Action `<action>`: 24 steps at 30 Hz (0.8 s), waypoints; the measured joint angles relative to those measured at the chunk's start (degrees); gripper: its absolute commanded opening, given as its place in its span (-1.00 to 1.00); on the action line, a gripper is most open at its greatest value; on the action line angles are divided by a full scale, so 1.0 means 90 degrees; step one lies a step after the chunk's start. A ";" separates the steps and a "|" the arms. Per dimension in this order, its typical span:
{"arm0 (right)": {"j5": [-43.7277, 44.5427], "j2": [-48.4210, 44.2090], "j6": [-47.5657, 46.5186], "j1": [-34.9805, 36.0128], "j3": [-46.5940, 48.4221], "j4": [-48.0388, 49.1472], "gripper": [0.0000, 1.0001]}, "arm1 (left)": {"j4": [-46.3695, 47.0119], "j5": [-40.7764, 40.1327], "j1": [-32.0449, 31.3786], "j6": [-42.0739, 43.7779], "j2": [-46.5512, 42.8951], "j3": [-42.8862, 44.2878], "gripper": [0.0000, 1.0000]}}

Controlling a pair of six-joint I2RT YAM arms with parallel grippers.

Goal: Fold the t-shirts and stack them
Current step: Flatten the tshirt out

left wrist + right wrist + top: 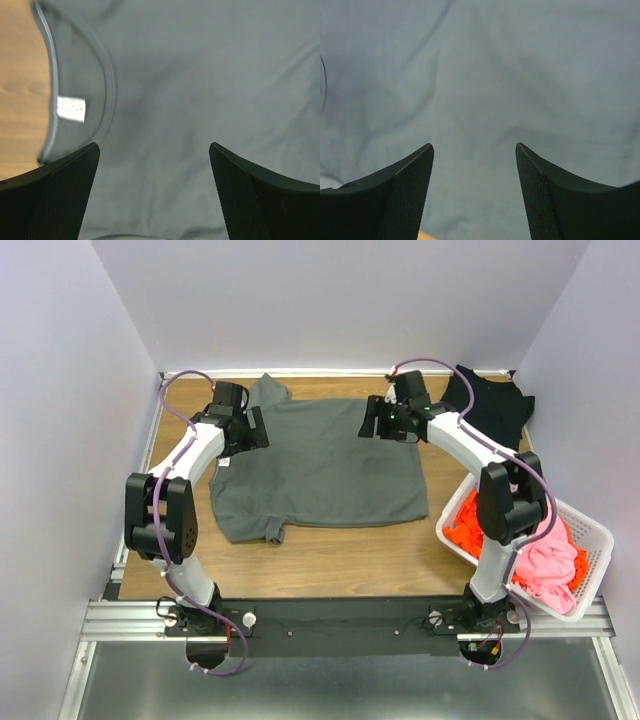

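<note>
A dark grey t-shirt (320,465) lies spread flat on the wooden table. It fills the left wrist view (200,75), where its collar and white label (70,109) show at the left, and the right wrist view (480,75). My left gripper (257,430) is open over the shirt's left edge near the collar, jaws wide apart (154,146). My right gripper (368,420) is open over the shirt's far right part (474,145). A black t-shirt (490,405) lies at the far right corner. Orange (470,525) and pink (545,560) shirts sit in the basket.
A white slatted basket (592,540) stands at the right near edge of the table beside the right arm. White walls close in the table on three sides. Bare wood (340,560) shows in front of the grey shirt.
</note>
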 measured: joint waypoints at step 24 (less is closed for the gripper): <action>-0.0233 0.1168 0.0085 0.0068 -0.0316 -0.0027 0.47 | 0.0415 0.0087 0.0000 -0.0066 0.1399 -0.0112 0.97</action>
